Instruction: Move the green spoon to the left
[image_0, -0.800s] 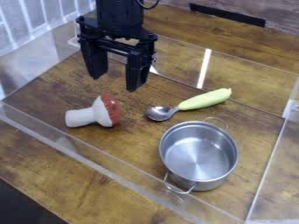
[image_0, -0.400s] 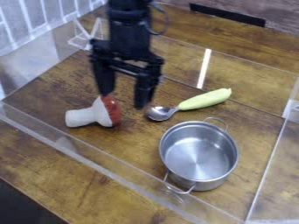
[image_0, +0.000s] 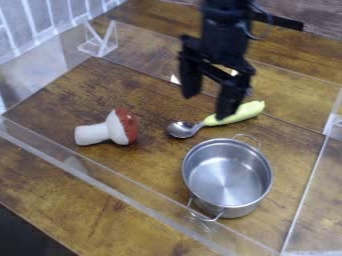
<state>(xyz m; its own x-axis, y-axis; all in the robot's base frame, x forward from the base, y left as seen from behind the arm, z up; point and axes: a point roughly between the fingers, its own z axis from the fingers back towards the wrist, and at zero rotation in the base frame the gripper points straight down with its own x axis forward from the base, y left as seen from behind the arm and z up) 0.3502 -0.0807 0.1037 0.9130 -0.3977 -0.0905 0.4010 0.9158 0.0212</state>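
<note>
Mushroom (image_0: 107, 129) comes first at the left, a toy with a red cap and a white stem, lying on its side on the wooden table (image_0: 80, 90) at about nine o'clock from the green spoon (image_0: 218, 119). The green spoon has a thick yellow-green plastic handle and a shiny silver metal bowl; it lies flat near the middle of the table, bowl toward eight o'clock and handle toward two o'clock, and it is about as long as the steel pot (image_0: 227, 177) is wide, or a bit longer. The pot stands upright at about five o'clock from the spoon's bowl, close to it but apart. The gripper (image_0: 211, 93) hangs above the spoon's handle, pointing down with its dark jaws spread wide and nothing between them; whether a fingertip touches the handle cannot be told. Compared with the earlier frames, the gripper has travelled from above the mushroom toward three o'clock to its place over the handle, while the spoon, mushroom and pot lie where they were.
</note>
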